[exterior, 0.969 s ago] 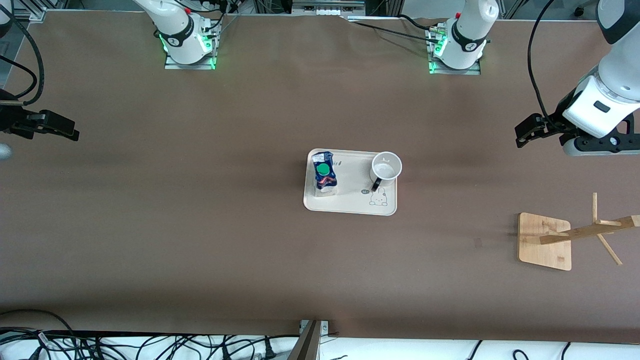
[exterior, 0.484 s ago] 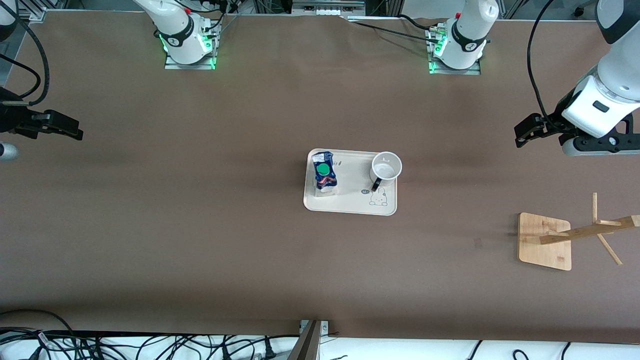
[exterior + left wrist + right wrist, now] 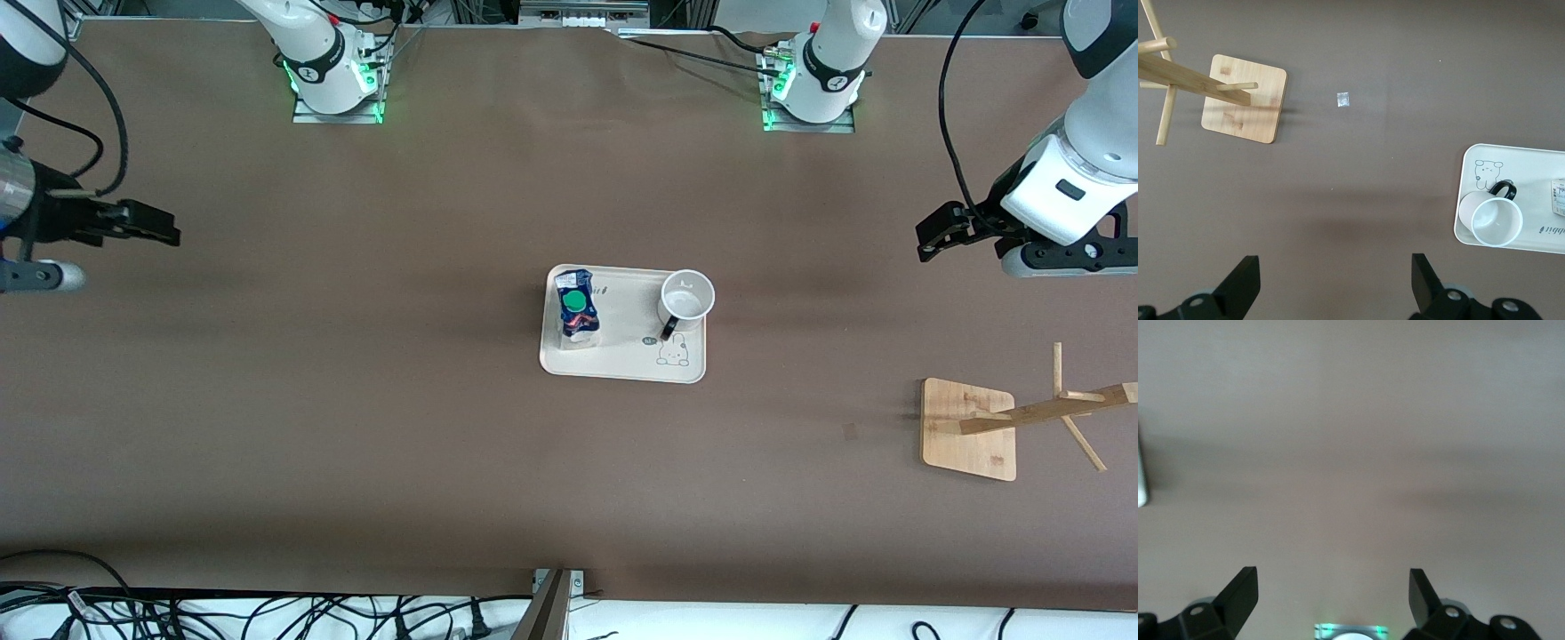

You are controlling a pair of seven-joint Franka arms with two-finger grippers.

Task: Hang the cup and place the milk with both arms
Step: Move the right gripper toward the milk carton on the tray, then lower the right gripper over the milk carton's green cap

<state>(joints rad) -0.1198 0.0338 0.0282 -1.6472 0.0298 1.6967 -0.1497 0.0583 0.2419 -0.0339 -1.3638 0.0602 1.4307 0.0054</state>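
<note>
A brown table (image 3: 373, 427) fills the front view. Two white arms are mounted along its edge farthest from the front camera. The right arm (image 3: 27, 53) is seen above the right arm's end of the table, and the left arm (image 3: 1080, 169) above the left arm's end.

A wooden cup rack (image 3: 1022, 416) stands near the left arm's end of the table, closer to the front camera's edge than the tray; its square base (image 3: 1245, 99) lies flat and its pegged post is seen leaning toward the table's end in the front view.

A cream tray (image 3: 636, 360) with a rabbit drawing lies near the middle of the table, well apart from both grippers. The milk (image 3: 576, 309) stands upright on the tray at its edge toward the right arm's end, green cap up. The cup (image 3: 686, 300) stands upright at the tray's corner toward the left arm's end and farthest from the front camera, its mouth up and its black handle (image 3: 1503, 189) turned toward the rabbit drawing. Milk and cup are apart.

The left gripper (image 3: 1336, 283) is held over bare table between the rack and the tray, fingers spread wide, nothing between them. The right gripper (image 3: 1333, 593) is held over bare table at the right arm's end, likewise spread wide and empty.

A small pale scrap (image 3: 1343, 99) lies on the table near the rack's base.
</note>
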